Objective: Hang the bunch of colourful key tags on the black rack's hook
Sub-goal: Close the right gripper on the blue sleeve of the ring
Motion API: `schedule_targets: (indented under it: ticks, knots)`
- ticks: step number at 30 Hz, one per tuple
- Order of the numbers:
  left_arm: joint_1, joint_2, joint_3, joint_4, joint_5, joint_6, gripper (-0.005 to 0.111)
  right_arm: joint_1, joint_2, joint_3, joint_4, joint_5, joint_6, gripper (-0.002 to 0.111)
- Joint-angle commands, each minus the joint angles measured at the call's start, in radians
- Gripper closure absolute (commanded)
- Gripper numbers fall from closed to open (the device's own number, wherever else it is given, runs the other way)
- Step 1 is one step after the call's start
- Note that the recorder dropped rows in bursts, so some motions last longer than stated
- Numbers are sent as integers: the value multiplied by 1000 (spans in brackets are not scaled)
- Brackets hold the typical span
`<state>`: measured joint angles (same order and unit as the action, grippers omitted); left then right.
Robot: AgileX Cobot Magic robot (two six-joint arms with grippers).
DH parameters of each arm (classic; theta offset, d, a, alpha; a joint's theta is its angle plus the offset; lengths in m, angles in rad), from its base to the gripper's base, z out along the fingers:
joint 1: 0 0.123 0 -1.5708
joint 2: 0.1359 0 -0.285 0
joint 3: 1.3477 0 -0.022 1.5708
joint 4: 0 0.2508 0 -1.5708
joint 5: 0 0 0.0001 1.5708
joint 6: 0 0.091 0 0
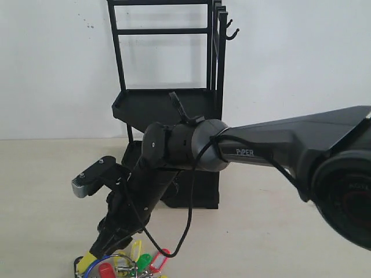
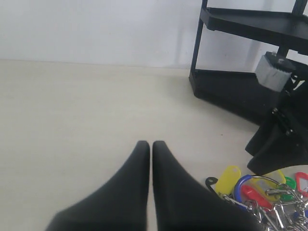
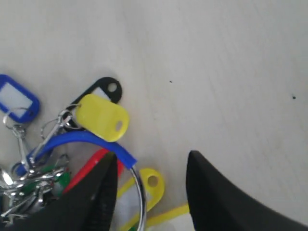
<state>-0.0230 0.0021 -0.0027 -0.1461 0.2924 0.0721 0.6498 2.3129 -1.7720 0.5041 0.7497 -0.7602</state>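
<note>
The colourful key tag bunch (image 1: 130, 265) lies on the pale table at the front edge of the exterior view. Its blue-sleeved ring (image 3: 84, 139), silver rings and yellow, red, green and blue tags lie at the left and lower left of the right wrist view. My right gripper (image 3: 151, 163) is open and low over the bunch, and the bare metal part of the ring (image 3: 140, 195) runs between its fingers, close to one of them. My left gripper (image 2: 150, 145) is shut on nothing, above bare table to the left of the bunch (image 2: 262, 192). The black rack (image 1: 168, 104) stands behind, its hook (image 1: 232, 32) high on the right upright.
The right arm (image 1: 272, 145) stretches across the front of the rack from the right. Its wrist camera (image 1: 87, 182) sticks out to the left. The rack's lower tray (image 2: 226, 89) stands close behind the bunch. A white wall backs the table.
</note>
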Motion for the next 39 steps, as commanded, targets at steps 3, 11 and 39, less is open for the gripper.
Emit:
schedule_targets:
  ticks: [3, 11, 39]
  knots:
    - [2, -2, 3, 5, -3, 3, 102, 0, 22, 5, -15, -35, -114, 64]
    - [2, -2, 3, 5, -3, 3, 102, 7, 35, 5, 10, -3, -265, 64]
    - [2, -2, 3, 5, -3, 3, 102, 68, 71, 5, -41, -126, -442, 64]
